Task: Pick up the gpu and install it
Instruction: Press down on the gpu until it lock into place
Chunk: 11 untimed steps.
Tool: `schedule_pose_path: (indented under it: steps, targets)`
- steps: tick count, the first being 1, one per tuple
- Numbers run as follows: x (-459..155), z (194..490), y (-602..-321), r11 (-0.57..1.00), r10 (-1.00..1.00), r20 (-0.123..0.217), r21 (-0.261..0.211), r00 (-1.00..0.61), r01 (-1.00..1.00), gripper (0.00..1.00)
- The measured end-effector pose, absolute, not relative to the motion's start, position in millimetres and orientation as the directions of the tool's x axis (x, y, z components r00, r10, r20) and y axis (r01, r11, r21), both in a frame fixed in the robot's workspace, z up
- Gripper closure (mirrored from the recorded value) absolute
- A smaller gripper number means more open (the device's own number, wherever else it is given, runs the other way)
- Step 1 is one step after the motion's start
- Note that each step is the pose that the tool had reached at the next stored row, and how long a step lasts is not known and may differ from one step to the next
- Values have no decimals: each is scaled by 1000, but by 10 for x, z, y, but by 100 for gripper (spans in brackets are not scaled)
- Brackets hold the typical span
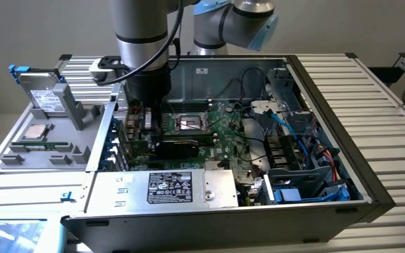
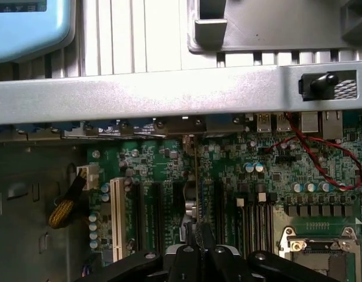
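The gpu (image 2: 195, 197) appears edge-on in the wrist view, a thin upright card running from my fingers toward the case's rear wall, over the black expansion slots (image 2: 169, 217) of the green motherboard (image 2: 269, 170). My gripper (image 2: 197, 249) is shut on the card's near end. In the exterior view the gripper (image 1: 146, 132) is down inside the open computer case (image 1: 329, 89), at the exterior view's left side of the motherboard. The card's black cooler face (image 1: 183, 148) shows just below it, low against the board.
The CPU socket (image 1: 188, 124) lies beside the gripper. A power supply (image 1: 167, 187) fills the case's near side, and blue cables (image 1: 294, 132) and drive bays stand at the right. A grey fixture with a silver hard drive (image 1: 44, 97) stands left of the case. Red wires (image 2: 313, 150) cross the board.
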<state>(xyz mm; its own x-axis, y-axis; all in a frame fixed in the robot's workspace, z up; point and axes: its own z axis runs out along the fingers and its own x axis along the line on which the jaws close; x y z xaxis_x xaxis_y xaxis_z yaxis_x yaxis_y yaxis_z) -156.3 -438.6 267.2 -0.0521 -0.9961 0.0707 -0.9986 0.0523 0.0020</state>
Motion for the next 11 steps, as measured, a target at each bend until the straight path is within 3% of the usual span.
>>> schedule_pose_path:
  steps: [5,11]
  targets:
    - [-1563,2621,-4385,52,-996,73,2,-52,-999,88]
    - [-1448,2830,-4391,54,-996,72,3,-53,-999,88]
